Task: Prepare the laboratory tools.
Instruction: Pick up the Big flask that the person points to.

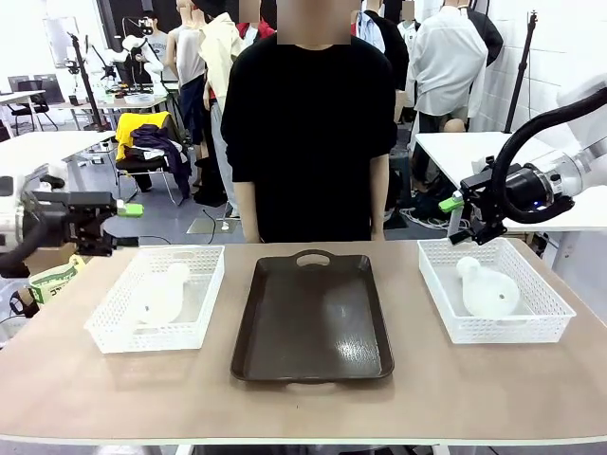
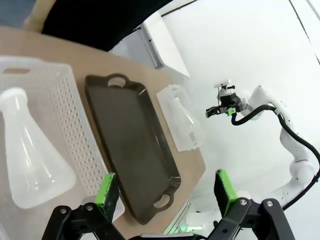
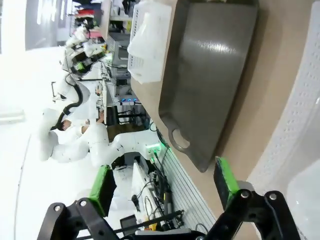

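a: while both hands hang spread wide with nothing between the pads, where are the flasks?

b: each lies on its side in a basket. the left flask is in the left basket, at 9 o'clock of the tray. the right flask is in the right basket, at 3 o'clock. the tray is bare.

a: and the hands?

b: the left hand hovers at 10 o'clock of its basket, apart from it. the right hand hovers above the far corner of its basket, at 11 o'clock of its flask.

a: so the step is the reach. how to do it well?

b: i'd come down from above and turn each wrist so the pads straddle the neck; the base looks too broad. the left neck points to 1 o'clock, the right to 10 o'clock. keep the fingers off the mesh walls, close gently, and lift straight up before crossing to the tray.

a: what's hard to make out?

b: pale flasks on white mesh blur in the front view. in the right wrist view the right flask is cut off at 4 o'clock, just a pale patch. the person at 12 o'clock of the desk has both hands hidden behind its far edge.
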{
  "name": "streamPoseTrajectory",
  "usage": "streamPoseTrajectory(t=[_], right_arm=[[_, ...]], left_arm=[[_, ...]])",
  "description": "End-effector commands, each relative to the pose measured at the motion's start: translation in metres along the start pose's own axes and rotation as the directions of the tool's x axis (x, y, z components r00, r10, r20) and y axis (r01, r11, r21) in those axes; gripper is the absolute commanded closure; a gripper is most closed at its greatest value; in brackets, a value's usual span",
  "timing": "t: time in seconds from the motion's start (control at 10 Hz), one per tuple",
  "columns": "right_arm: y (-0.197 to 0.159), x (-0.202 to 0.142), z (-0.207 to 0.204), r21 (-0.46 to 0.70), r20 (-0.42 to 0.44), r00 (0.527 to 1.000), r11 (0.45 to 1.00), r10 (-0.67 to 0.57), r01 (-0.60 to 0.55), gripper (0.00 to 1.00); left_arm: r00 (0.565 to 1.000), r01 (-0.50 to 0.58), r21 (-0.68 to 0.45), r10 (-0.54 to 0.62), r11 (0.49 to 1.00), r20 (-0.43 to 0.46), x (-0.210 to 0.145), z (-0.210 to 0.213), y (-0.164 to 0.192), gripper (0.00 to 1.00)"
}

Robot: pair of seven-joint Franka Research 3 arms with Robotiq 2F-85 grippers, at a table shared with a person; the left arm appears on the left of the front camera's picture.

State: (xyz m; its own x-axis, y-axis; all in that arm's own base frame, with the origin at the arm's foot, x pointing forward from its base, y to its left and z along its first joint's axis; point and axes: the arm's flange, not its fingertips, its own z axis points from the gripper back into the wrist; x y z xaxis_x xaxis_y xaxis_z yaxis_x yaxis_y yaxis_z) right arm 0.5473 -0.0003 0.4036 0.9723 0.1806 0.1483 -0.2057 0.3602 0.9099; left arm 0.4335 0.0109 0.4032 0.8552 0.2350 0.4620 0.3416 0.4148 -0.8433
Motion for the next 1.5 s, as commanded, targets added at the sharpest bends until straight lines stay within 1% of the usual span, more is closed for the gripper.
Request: streamPoseTrajectory(t=[0.0, 0.1, 0.4, 0.5, 0.7, 0.8, 0.9, 1.0, 1.1, 1.4], right_arm=[[0.004, 0.008, -0.002, 0.049, 0.027, 1.0, 0.999, 0.013, -0.014, 0.0], [0.0, 0.0, 0.0, 0.0, 0.0, 1.0, 1.0, 0.0, 0.0, 0.0], [0.0, 0.0, 0.0, 0.0, 0.0, 1.0, 1.0, 0.0, 0.0, 0.0], [0.0, 0.001, 0.0, 0.009, 0.008, 1.0, 1.0, -0.001, 0.001, 0.0], [-0.004, 0.009, 0.025, 0.08, 0.01, 0.997, 0.994, -0.079, 0.078, 0.0], [-0.011, 0.011, 0.04, 0.119, 0.02, 0.992, 0.986, -0.124, 0.121, 0.0], [-0.018, 0.012, 0.052, 0.154, 0.028, 0.987, 0.977, -0.157, 0.151, 0.0], [-0.025, 0.013, 0.063, 0.184, 0.039, 0.983, 0.968, -0.18, 0.17, 0.0], [-0.031, 0.012, 0.073, 0.207, 0.056, 0.979, 0.961, -0.197, 0.181, 0.0], [-0.042, 0.007, 0.1, 0.306, 0.058, 0.972, 0.93, -0.229, 0.201, 0.0]], left_arm=[[1.0, 0.03, 0.046, -0.03, 0.998, -0.008, 0.005, 0.004, -0.005, 0.0], [1.0, 0.0, 0.0, 0.0, 1.0, 0.0, 0.0, 0.0, 0.0, 0.0], [1.0, 0.0, 0.0, 0.0, 1.0, 0.0, 0.0, 0.0, 0.0, 0.0], [1.0, -0.007, 0.024, 0.007, 1.0, -0.031, -0.001, 0.0, 0.005, 0.0], [0.987, -0.129, -0.135, 0.113, 0.983, -0.118, 0.004, 0.009, 0.01, 0.0], [0.974, -0.193, -0.204, 0.163, 0.96, -0.155, 0.007, 0.02, 0.015, 0.0], [0.958, -0.265, -0.243, 0.227, 0.933, -0.174, 0.012, 0.029, 0.023, 0.0], [0.943, -0.319, -0.31, 0.267, 0.896, -0.201, 0.015, 0.037, 0.029, 0.0], [0.937, -0.337, -0.358, 0.274, 0.871, -0.217, 0.017, 0.043, 0.031, 0.0], [0.93, -0.345, -0.359, 0.264, 0.867, -0.256, 0.013, 0.047, 0.031, 0.0]])
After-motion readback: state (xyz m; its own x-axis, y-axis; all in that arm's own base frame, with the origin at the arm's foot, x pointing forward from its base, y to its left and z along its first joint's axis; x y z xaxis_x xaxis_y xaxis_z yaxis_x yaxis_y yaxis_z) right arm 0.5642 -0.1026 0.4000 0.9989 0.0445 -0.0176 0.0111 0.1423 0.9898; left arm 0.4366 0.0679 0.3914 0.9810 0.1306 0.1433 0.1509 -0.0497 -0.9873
